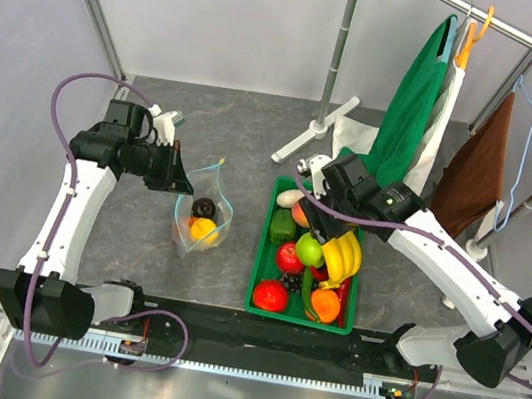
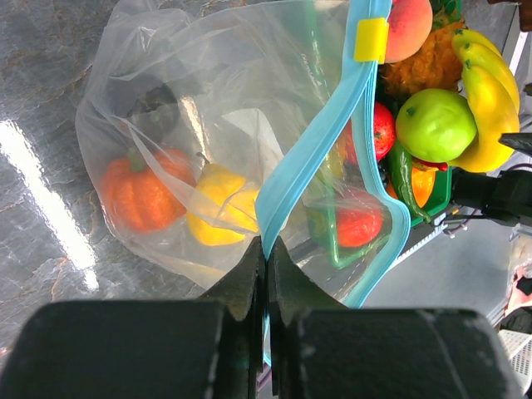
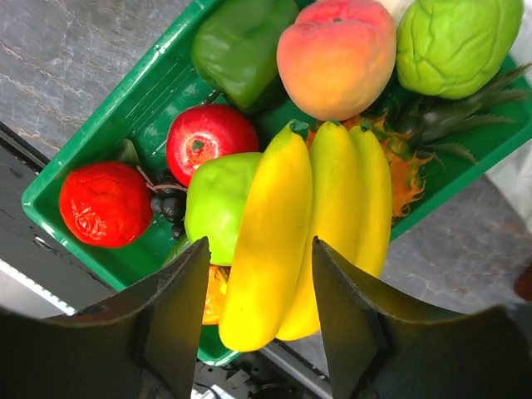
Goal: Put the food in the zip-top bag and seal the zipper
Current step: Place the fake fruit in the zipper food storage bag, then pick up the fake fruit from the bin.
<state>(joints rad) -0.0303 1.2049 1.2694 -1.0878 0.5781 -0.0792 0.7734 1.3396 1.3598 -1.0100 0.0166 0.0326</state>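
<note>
Top view: the left gripper holds the zip-top bag mouth-up just left of the green crate. The right gripper, the nearer arm, hangs over the banana bunch.

Left wrist: its fingers are pinched on the zipper, with an orange toy pumpkin inside the bag.

Right wrist: the spread fingers straddle the bananas lengthwise, apparently not squeezing.

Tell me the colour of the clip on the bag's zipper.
Yellow clip; the left wrist view shows it best.
</note>
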